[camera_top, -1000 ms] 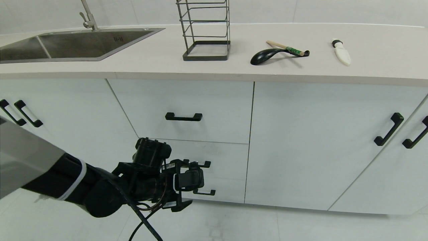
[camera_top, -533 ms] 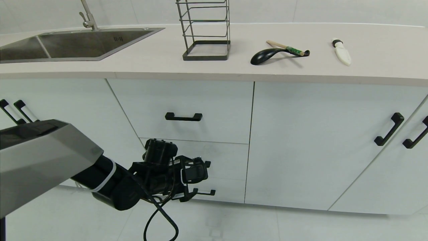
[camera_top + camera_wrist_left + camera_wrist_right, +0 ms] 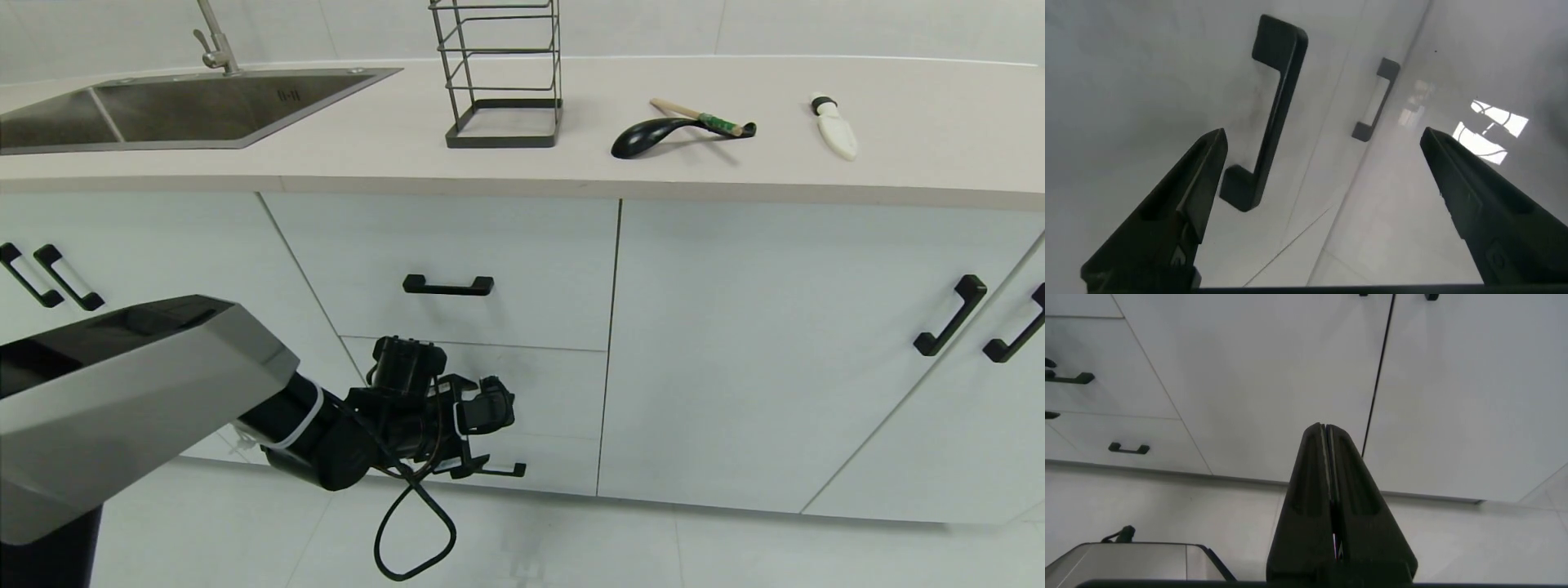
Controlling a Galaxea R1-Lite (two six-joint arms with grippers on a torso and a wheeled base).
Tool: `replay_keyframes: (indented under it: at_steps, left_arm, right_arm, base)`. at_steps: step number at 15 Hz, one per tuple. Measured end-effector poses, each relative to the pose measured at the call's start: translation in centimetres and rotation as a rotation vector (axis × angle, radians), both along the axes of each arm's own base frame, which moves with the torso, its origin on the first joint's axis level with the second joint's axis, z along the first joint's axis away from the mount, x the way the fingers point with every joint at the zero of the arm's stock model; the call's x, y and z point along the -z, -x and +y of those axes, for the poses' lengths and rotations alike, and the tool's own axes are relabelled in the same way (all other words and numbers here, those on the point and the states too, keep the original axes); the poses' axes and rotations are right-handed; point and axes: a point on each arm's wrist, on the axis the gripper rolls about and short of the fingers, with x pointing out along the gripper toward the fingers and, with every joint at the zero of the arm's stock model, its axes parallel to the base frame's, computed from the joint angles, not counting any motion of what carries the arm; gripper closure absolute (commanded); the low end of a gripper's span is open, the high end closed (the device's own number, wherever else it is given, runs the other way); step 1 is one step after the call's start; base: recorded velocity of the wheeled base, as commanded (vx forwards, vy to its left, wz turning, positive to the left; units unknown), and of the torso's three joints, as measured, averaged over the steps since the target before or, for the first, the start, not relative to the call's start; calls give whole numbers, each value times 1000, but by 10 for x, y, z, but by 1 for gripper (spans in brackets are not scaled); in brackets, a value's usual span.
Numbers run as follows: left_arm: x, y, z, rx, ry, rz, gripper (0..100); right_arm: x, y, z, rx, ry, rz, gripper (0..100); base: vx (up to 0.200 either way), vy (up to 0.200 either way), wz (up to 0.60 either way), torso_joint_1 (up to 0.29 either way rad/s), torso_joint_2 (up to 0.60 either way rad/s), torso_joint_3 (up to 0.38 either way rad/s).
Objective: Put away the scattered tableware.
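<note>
On the counter lie a black spoon, a wooden stick with a green band resting across the spoon's handle, and a white tool with a black cap. An empty black wire rack stands left of them. My left gripper is far below the counter, close in front of the middle drawer's black handle. It is open and holds nothing, with that handle in the gap near one finger. My right gripper is shut and empty, facing white cabinet doors.
A steel sink with a tap is set in the counter at the left. The top drawer handle is above the left gripper, the bottom drawer handle behind it. Cabinet door handles stand to the right. White floor lies below.
My left arm has pushed forward and to the right, bringing its gripper over the middle drawer's handle. The items on the counter have not moved.
</note>
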Motion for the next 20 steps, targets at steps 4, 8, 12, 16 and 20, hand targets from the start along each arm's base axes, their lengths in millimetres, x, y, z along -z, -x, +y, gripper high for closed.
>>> replay_keyframes:
  at_steps: [4, 8, 12, 16, 20]
  left_arm:
    - [12, -5, -2, 0, -5, 18, 0]
    - [20, -10, -8, 8, -8, 26, 0]
    - [28, -8, -14, 27, -12, 48, 0]
    - [32, 6, -10, 32, -25, 99, 0]
    - [26, 18, -6, 32, -28, 137, 0]
  right_arm:
    - [0, 0, 0, 0, 0, 0, 100]
    - [0, 0, 0, 0, 0, 0, 100]
    - [0, 0, 0, 0, 0, 0, 100]
    - [0, 0, 0, 0, 0, 0, 100]
    - [0, 0, 0, 0, 0, 0, 100]
  base:
    - [0, 0, 0, 0, 0, 0]
    - [0, 0, 0, 0, 0, 0]
    - [0, 0, 0, 0, 0, 0]
    - [0, 0, 0, 0, 0, 0]
    - [0, 0, 0, 0, 0, 0]
